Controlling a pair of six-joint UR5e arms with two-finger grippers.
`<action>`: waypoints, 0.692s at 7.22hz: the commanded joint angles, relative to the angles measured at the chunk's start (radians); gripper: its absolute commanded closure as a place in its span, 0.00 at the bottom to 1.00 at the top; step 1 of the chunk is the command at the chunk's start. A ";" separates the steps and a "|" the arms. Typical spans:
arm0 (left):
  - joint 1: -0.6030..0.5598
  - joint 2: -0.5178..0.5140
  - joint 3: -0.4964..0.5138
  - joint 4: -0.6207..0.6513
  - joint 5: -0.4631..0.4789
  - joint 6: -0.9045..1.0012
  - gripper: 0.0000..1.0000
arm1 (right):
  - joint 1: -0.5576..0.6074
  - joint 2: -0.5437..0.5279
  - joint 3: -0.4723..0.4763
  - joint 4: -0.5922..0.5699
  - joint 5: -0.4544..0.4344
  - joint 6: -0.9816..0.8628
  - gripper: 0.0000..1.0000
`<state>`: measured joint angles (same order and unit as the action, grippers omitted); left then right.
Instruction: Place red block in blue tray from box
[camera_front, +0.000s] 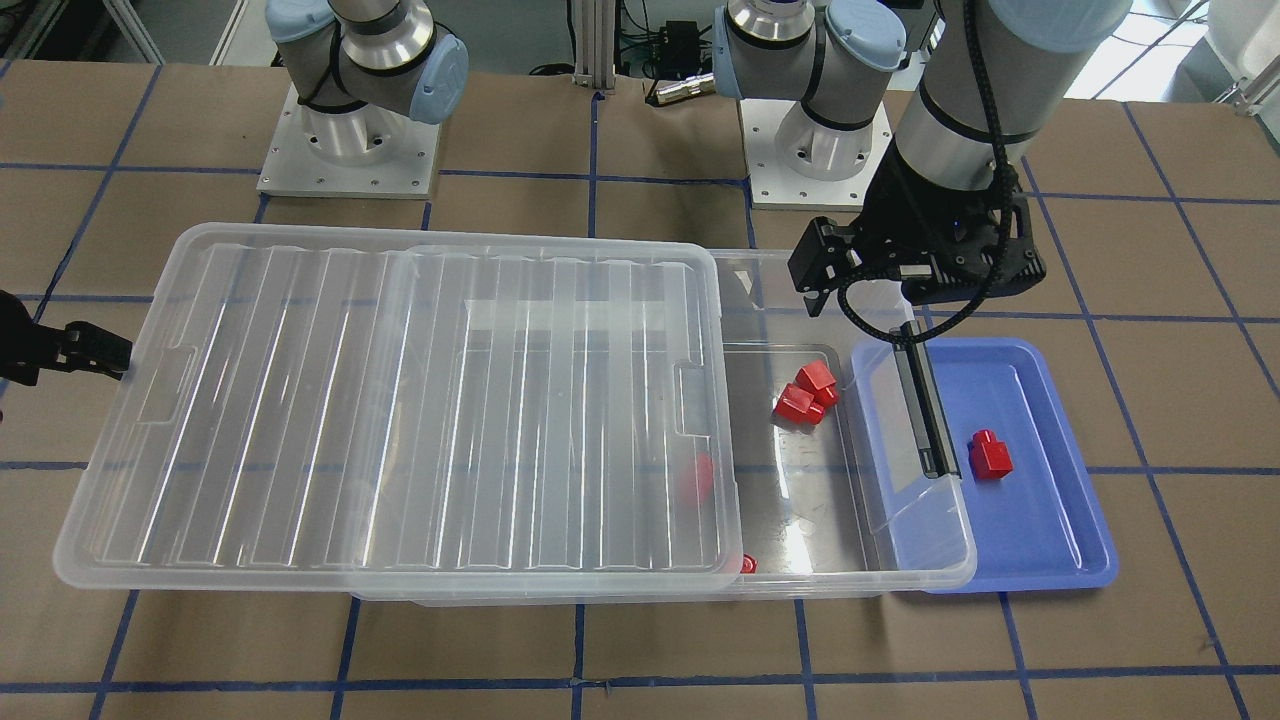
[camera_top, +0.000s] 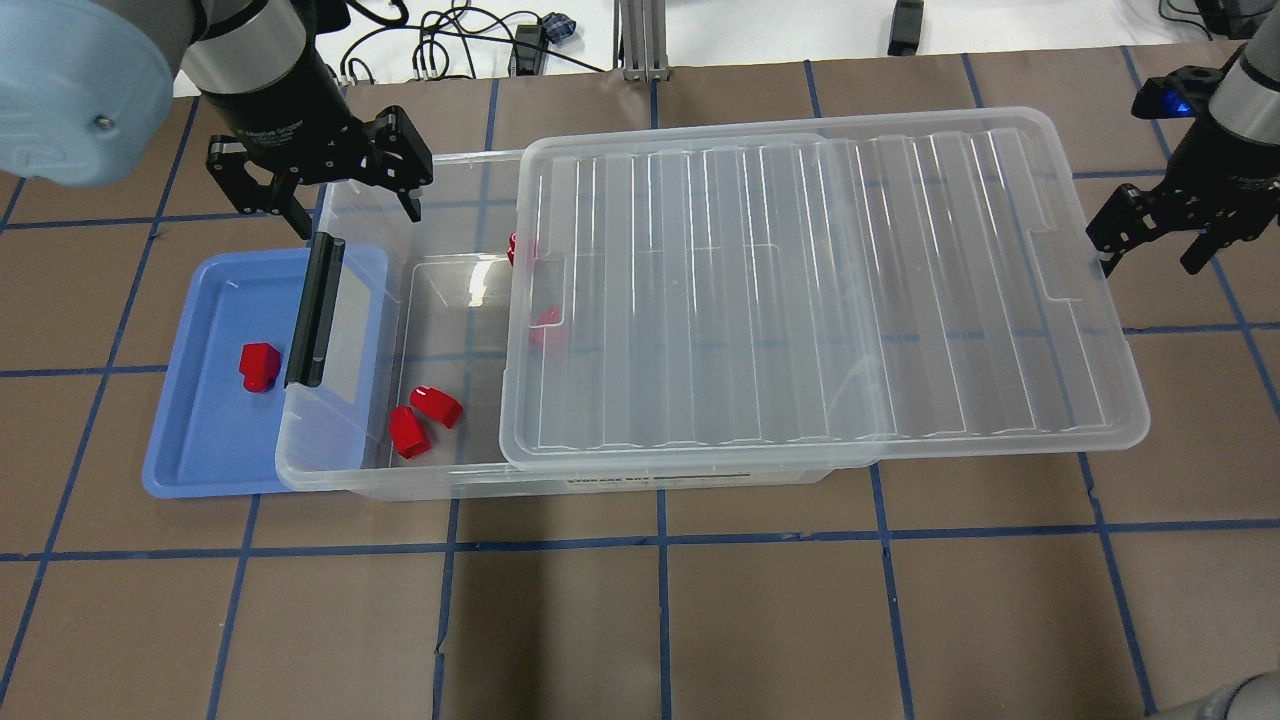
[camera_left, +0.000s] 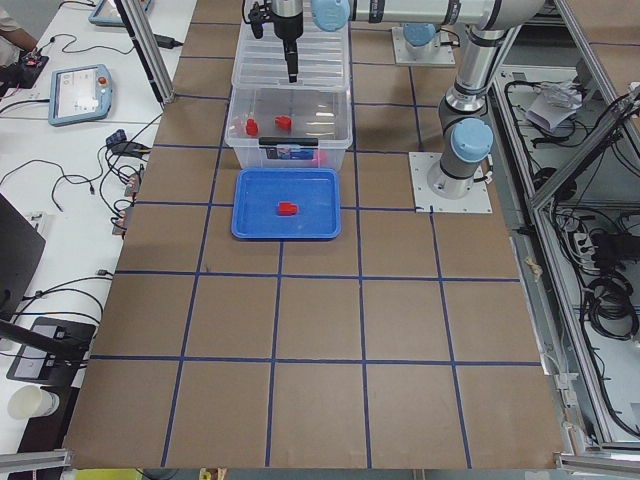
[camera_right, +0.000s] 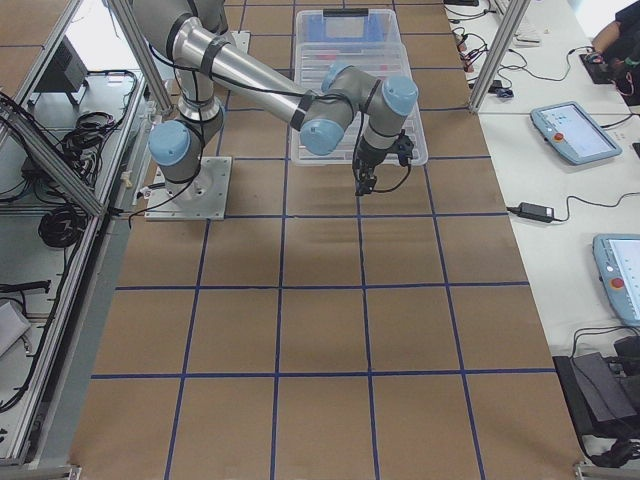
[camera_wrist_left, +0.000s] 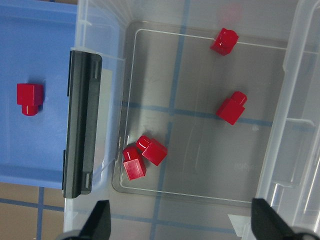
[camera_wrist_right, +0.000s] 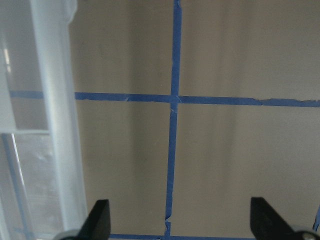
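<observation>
The blue tray (camera_top: 200, 440) lies at the box's left end, partly under its rim, and holds one red block (camera_top: 259, 366), also seen in the left wrist view (camera_wrist_left: 29, 98). The clear box (camera_top: 330, 480) has its ribbed lid (camera_top: 820, 290) slid toward my right, so the end with the black handle (camera_top: 315, 310) is uncovered. Two red blocks (camera_wrist_left: 142, 156) lie together on the box floor; two more (camera_wrist_left: 232, 107) lie apart. My left gripper (camera_top: 355, 215) is open and empty above the box's uncovered end. My right gripper (camera_top: 1150, 255) is open and empty beside the lid's right end.
Brown table (camera_top: 660, 620) with a blue tape grid. The lid overhangs the box on the right side. Both arm bases (camera_front: 345, 150) stand behind the box. Cables and tablets lie on side benches off the table.
</observation>
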<state>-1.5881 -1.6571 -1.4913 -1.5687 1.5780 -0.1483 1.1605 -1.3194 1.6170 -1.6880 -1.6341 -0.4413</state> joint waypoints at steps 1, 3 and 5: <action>-0.004 0.019 -0.012 -0.001 0.002 0.038 0.00 | 0.057 -0.006 0.004 0.007 0.023 0.094 0.00; 0.016 0.019 -0.004 0.001 -0.001 0.073 0.00 | 0.102 -0.012 0.006 0.010 0.051 0.159 0.00; 0.013 0.019 0.005 -0.001 0.001 0.075 0.00 | 0.149 -0.012 0.006 0.010 0.054 0.229 0.00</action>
<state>-1.5762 -1.6378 -1.4946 -1.5683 1.5791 -0.0778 1.2819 -1.3310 1.6226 -1.6784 -1.5840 -0.2530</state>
